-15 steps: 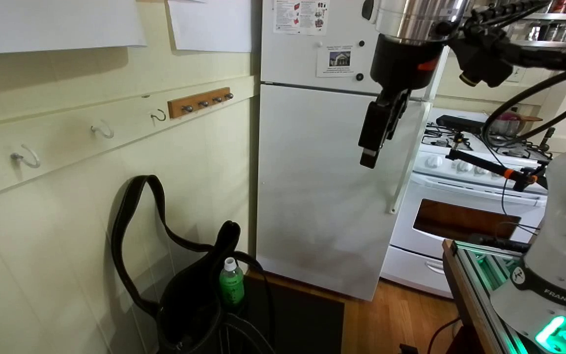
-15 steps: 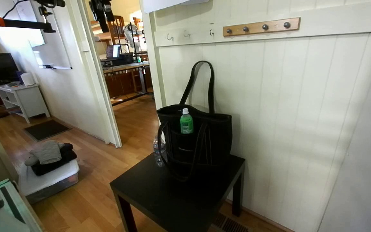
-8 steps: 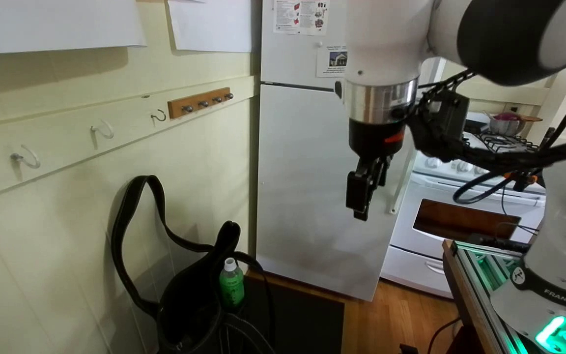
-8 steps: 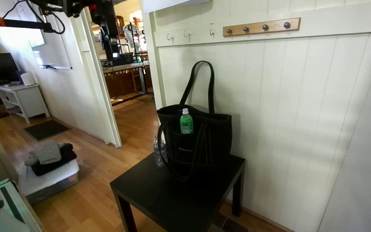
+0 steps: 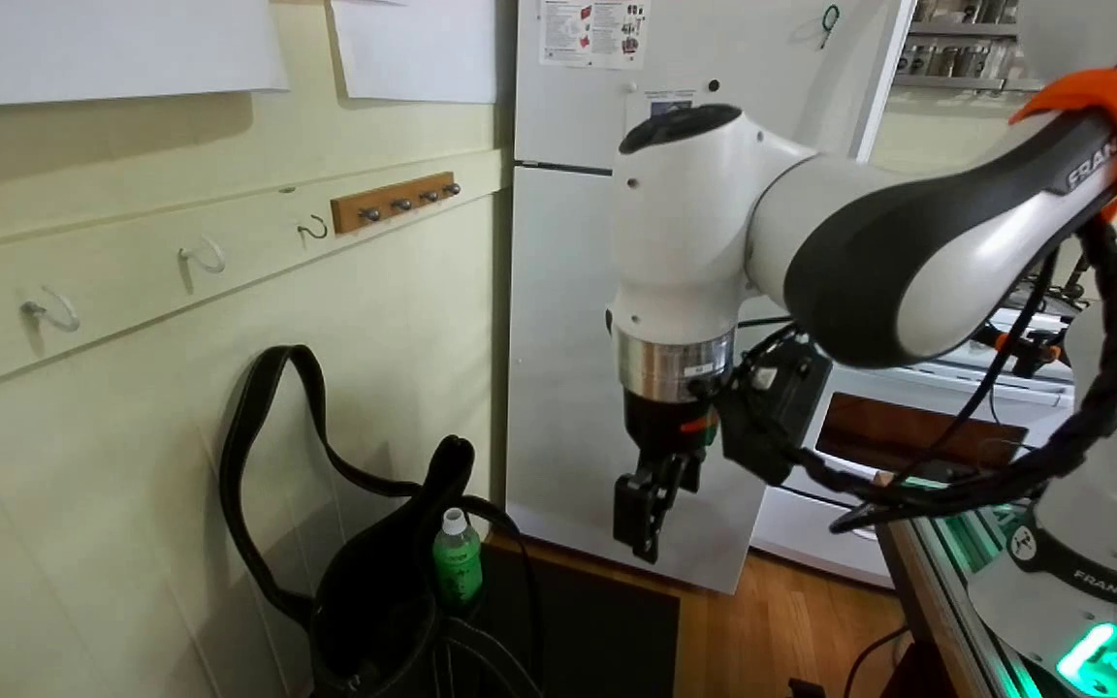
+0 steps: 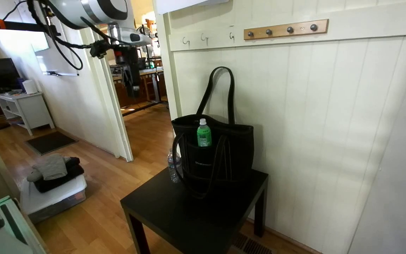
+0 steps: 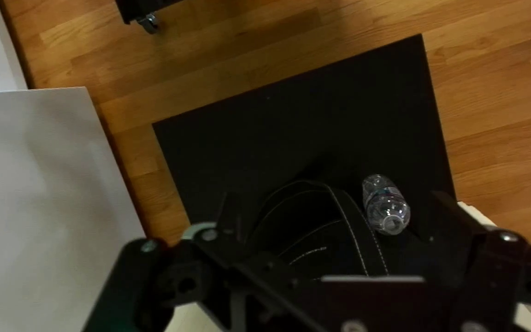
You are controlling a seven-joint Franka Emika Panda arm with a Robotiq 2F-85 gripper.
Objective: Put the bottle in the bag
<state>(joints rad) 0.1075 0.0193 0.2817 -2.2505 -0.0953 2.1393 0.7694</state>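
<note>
The green bottle (image 5: 459, 567) with a white cap stands upright in the outer pocket of the black bag (image 6: 240, 148), its upper part showing above the pocket; it also shows in an exterior view (image 6: 204, 137). The bag (image 5: 374, 630) stands on the black table against the wall, one strap raised. My gripper (image 5: 651, 533) points down in the air, apart from and higher than the bag; it also shows here (image 6: 133, 90). In the wrist view the gripper (image 7: 339, 207) has its fingers wide apart with nothing held. The green bottle is hidden there.
A clear plastic bottle (image 6: 173, 165) stands on the black table (image 6: 182, 211) beside the bag; it also shows in the wrist view (image 7: 387, 210). The white fridge (image 5: 568, 388) stands beyond the gripper. Hooks (image 5: 54, 310) stick out of the wall above the bag.
The arm has come down and towards the bag: leftward and down in an exterior view, rightward and down in an exterior view. The bag and both bottles have not moved.
</note>
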